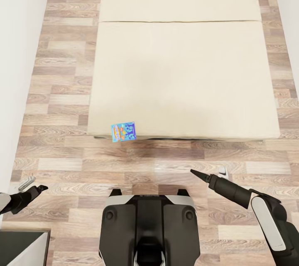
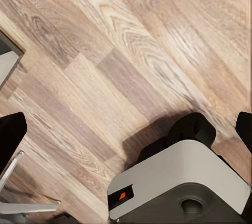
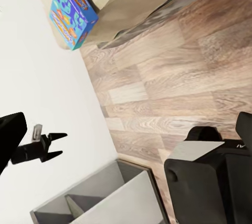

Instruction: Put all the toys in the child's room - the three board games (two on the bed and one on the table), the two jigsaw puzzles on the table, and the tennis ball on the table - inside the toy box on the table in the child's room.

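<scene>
The robot faces the bed (image 1: 182,71) from the wood-plank floor (image 1: 62,91), so the step in hand looks like fetching a board game from it. One small blue board game (image 1: 123,132) sits at the bed's near edge, towards its left corner, seemingly tipped or overhanging the edge; the right wrist view shows it blue-sided and tilted against the mattress edge (image 3: 71,9). No other game shows on the beige mattress.

The left gripper (image 1: 35,190) hangs low at the near left, beside the white wall (image 1: 16,71), its fingers parted and nothing between them. The right gripper (image 1: 209,175) points forward over the floor at the near right; two dark fingers stand apart, and it holds nothing.

The next move probably calls for rolling the base (image 1: 147,224) closer and a little left, then reaching either arm forward to the box and closing on its thin edges. The way across the floor looks open. A grey piece of furniture (image 1: 23,247) sits at the near left corner, close to the left arm, and the wall leaves that arm little room to swing.
</scene>
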`<state>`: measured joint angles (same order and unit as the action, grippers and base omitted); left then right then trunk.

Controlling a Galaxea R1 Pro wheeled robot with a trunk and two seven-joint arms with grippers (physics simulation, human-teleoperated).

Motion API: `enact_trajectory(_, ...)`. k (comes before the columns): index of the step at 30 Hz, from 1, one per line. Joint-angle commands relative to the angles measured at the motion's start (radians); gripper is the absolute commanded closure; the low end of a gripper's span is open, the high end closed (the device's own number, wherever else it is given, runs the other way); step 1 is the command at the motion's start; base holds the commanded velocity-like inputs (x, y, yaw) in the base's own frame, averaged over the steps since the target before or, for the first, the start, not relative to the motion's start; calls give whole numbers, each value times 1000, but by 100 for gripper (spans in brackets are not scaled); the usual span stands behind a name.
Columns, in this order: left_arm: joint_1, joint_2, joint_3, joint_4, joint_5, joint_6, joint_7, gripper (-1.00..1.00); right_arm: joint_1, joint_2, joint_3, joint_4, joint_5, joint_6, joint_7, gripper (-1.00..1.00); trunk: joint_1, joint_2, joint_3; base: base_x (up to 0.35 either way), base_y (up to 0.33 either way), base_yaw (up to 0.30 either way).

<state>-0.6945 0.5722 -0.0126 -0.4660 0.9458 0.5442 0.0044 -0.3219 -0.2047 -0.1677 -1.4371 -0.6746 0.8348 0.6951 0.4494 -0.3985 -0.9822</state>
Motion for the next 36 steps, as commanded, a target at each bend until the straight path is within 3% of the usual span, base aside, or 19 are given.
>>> enact_trajectory(1,0,-2,-1,0,1,4,1,-100,0,0,-1,0,-1,6,2,-100,1,-1,1,0,0,82)
enact_trajectory(6,0,-13,-1,0,-43,3,2,-100,0,1,-1,4,1,6,-3,-100,1,-1,9,0,0,89)
enact_trajectory(11,0,-52,-1,0,-106,2,4,-100,0,1,-3,6,1,6,-4,-100,1,-1,17,0,0,93)
enact_trajectory(17,-5,-81,-1,-13,-167,6,5,-100,0,-1,-3,7,-4,6,-1,-100,1,-1,27,0,0,23)
enact_trajectory(27,-3,-93,-6,-58,-190,3,7,-100,0,1,2,1,1,5,-5,-100,1,-1,43,0,0,-84)
enact_trajectory(36,-2,-107,-47,-57,-228,-1,13,-100,0,1,7,3,1,5,-6,-100,1,-1,58,0,0,-23)
